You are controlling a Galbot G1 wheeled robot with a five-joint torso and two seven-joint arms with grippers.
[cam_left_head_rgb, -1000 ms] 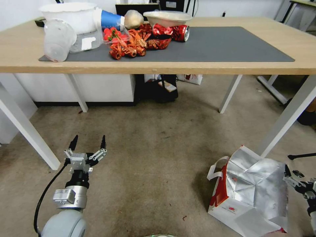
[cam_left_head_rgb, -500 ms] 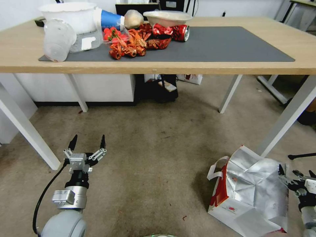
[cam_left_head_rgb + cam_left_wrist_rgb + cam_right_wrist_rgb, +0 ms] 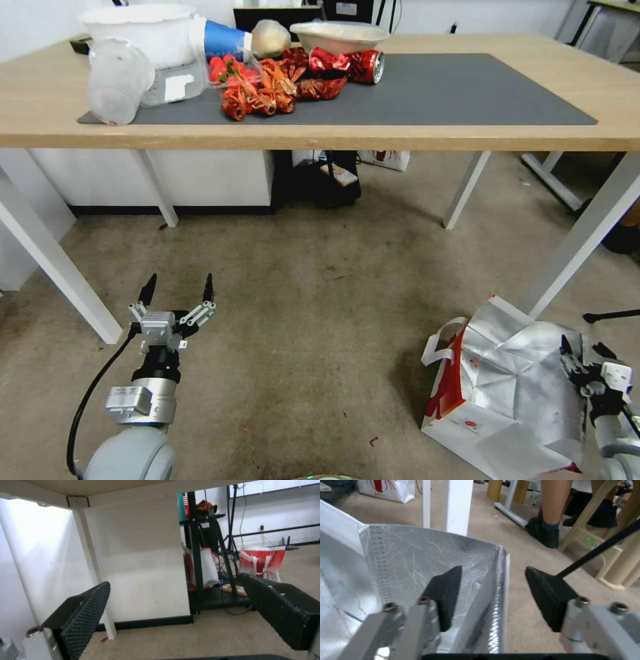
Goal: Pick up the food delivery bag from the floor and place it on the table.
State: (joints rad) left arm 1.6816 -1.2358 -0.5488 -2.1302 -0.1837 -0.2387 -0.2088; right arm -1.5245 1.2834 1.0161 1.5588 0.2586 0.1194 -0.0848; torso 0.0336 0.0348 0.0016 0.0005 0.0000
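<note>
Hovering low over the floor (image 3: pixel 313 320) at the far left, the left gripper (image 3: pixel 177 288) points toward the table legs with its two black fingers spread wide and nothing between them; the left wrist view shows the same textured pads (image 3: pixel 85 616) apart, with a white table leg and a white panel beyond.

Table (image 3: pixel 40 100): light wood top on white legs, dark grey mat (image 3: pixel 453 90) along its middle. On the mat's left part: a clear plastic cup (image 3: pixel 119 80) lying on its side, a white tub (image 3: pixel 143 30), a blue cup (image 3: pixel 223 39), a heap of red crayfish (image 3: pixel 267 90), a white bowl (image 3: pixel 337 35) and a crushed red can (image 3: pixel 347 65). No writing on any of these is legible.

Floor: mottled grey-brown carpet with dark stains.

Food delivery bag (image 3: pixel 507 393): on the carpet at the right, just beside a white table leg, well apart from the tabletop. Boxy and white, red side panel, crumpled silver foil lining open upward, white strap handle at its left edge. A small round red logo sits on the white front face; its lettering is too small to read.

Right gripper (image 3: pixel 583 357): at the bag's right rim, fingers apart. In the right wrist view one finger (image 3: pixel 445 597) is inside against the foil and the other outside, the rim (image 3: pixel 501 585) standing between them, not yet clamped.
</note>
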